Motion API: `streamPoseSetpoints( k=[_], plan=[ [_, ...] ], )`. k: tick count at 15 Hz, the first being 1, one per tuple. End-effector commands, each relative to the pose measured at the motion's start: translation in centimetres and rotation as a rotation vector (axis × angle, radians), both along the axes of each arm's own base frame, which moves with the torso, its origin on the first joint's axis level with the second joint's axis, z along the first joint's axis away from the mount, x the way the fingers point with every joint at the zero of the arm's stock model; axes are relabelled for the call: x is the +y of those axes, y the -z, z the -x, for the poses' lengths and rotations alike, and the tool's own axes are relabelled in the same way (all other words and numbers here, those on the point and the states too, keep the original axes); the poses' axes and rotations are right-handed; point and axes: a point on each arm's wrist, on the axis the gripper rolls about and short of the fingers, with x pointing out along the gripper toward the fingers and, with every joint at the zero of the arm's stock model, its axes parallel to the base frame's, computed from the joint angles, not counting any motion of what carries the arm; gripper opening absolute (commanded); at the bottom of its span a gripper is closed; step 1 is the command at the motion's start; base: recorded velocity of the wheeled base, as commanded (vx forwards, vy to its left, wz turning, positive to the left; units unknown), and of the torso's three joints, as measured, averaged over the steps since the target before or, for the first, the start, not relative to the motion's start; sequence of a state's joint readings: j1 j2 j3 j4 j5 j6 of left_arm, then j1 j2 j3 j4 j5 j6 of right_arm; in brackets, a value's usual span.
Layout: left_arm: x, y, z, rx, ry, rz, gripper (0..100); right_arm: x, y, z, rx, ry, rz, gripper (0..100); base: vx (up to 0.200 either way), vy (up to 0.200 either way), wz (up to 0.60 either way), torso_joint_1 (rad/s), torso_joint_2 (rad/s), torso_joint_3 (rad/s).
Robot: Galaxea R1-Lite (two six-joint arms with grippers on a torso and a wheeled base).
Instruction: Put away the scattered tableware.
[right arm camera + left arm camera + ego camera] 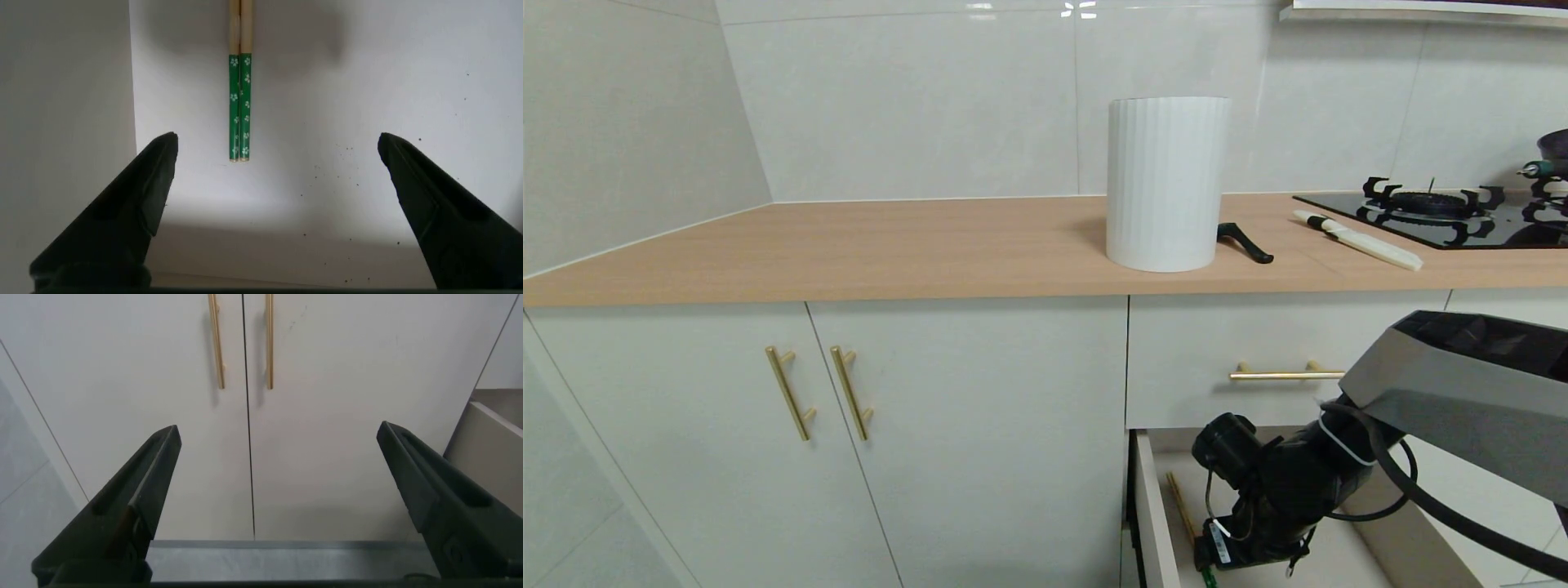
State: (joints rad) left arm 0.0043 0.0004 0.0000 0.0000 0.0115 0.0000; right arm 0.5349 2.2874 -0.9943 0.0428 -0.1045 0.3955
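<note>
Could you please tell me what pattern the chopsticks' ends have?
Wooden chopsticks: green ends with white flowers; right wrist view.

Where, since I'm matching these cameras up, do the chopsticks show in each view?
Head view: the chopsticks lie in the open drawer, along its left wall.
Right wrist view: they lie on the drawer floor near a side wall, green ends nearest the camera.
Left wrist view: closed cupboard doors and the drawer's outer side, not its inside.
Shared landmark: the drawer's white side wall.

Two chopsticks (239,90), one knife (1357,239), one canister (1167,184), one black handle (1244,242)
</note>
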Motion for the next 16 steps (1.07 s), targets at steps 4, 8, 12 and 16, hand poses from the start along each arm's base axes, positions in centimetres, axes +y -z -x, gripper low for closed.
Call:
streamPoseSetpoints(
  k=[4,8,12,16],
  plan=[
    [0.0,0.0,0.0,0.0,-0.001,0.0,100,-0.4,-3.9,0.8,-0.075,0.008,-0.049,100,0.0,0.0,0.0,0.0,0.0,0.0],
    [0.0,0.0,0.0,0.0,-0.001,0.0,100,-2.8,-12.1,4.5,-0.267,-0.016,-0.15,100,0.0,0.0,0.0,0.0,0.0,0.0],
    [0.0,0.0,0.0,0.0,-0.001,0.0,100,-5.5,-19.3,8.5,-0.512,-0.058,-0.245,100,0.0,0.0,0.0,0.0,0.0,0.0],
    [0.0,0.0,0.0,0.0,-0.001,0.0,100,-7.5,-22.2,10.7,-0.646,-0.093,-0.256,100,0.0,0.0,0.0,0.0,0.0,0.0]
  ],
)
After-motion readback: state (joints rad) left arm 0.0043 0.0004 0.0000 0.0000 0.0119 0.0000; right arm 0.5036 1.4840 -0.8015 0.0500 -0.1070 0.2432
